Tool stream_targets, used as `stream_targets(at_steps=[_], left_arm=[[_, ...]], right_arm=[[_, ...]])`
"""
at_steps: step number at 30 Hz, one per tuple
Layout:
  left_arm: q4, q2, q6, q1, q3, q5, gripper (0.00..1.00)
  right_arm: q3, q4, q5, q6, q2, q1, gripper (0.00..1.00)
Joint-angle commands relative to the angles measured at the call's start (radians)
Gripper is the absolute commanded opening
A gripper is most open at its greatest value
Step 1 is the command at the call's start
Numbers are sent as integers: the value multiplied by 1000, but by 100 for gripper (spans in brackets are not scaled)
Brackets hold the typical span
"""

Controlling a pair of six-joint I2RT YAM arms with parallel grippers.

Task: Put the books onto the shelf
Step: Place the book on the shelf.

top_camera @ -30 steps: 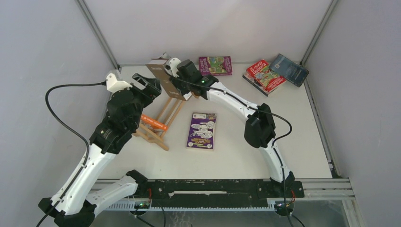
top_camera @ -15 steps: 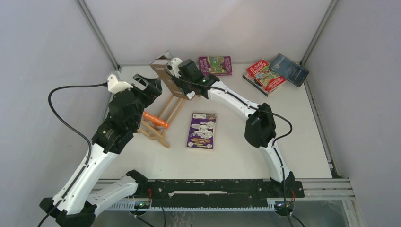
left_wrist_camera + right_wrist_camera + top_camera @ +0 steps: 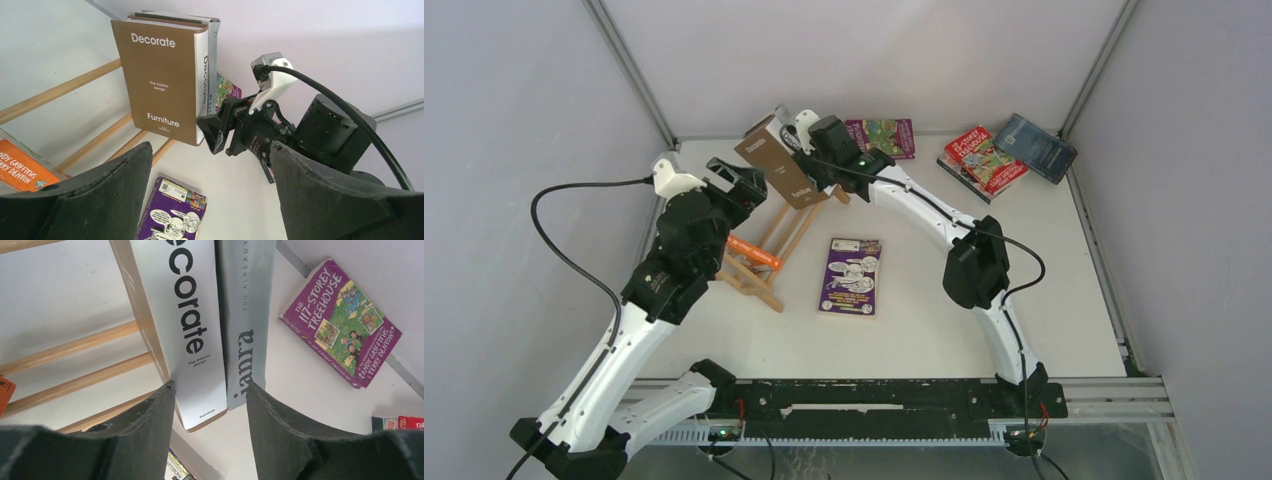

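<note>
The light wooden shelf point(image 3: 769, 240) point(image 3: 60, 90) point(image 3: 140, 305) stands left of centre. A thick brown book point(image 3: 779, 165) point(image 3: 160, 85) with a white spine point(image 3: 190, 315) leans upright on it, and a grey book point(image 3: 245, 300) point(image 3: 212, 40) is pressed against its back. My right gripper point(image 3: 802, 155) point(image 3: 210, 385) flanks the lower ends of both spines. Whether its fingertips press them does not show. An orange book point(image 3: 754, 252) point(image 3: 20, 167) lies in the shelf. My left gripper point(image 3: 736, 185) point(image 3: 210, 150) hovers over the shelf's left side, open and holding nothing.
A purple book point(image 3: 852, 275) point(image 3: 172, 212) lies flat right of the shelf. A purple-and-green paperback point(image 3: 880, 138) point(image 3: 345, 325) lies at the back wall. A red book point(image 3: 981, 160) and a dark blue one point(image 3: 1036, 147) rest in the back right corner.
The right gripper has shifted a little right and toward the back without the brown book, and the book now tilts more. The left arm has barely moved.
</note>
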Motion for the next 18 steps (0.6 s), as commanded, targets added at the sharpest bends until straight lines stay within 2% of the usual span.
stream_targets(at_steps=[1,11,18], left_arm=[[44,3,-14,9,-15,20,90],[22,41,0,10,52,17,90],[-18,79,4,10,104,8,91]], right_arm=[[46,39,27,10,-6,-11,61],[48,39,53,59,-94,-25,64],[4,20,52,166,-200,-47,69]])
